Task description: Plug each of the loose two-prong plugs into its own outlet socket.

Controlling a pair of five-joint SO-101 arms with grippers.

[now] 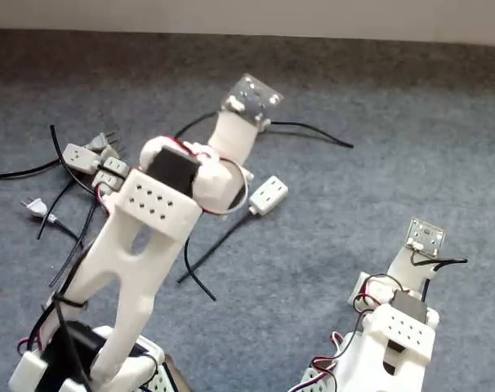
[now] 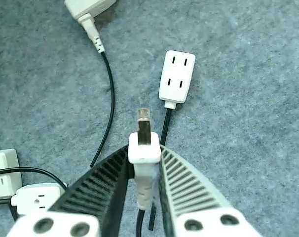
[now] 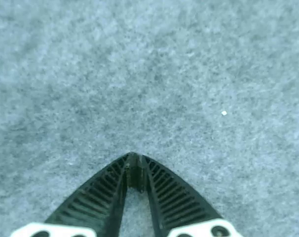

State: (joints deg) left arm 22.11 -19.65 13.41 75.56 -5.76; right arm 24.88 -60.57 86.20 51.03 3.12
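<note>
The grey carpet carries everything. The left arm stretches from the lower left to the centre of the high view, and the right arm sits at the lower right. The left end effector clamps a white two-prong plug, whose prongs end near the cord end of a white outlet socket without touching it. The right end effector is closed on nothing above bare carpet. More sockets cluster at the left, and a loose plug lies to their lower left.
</note>
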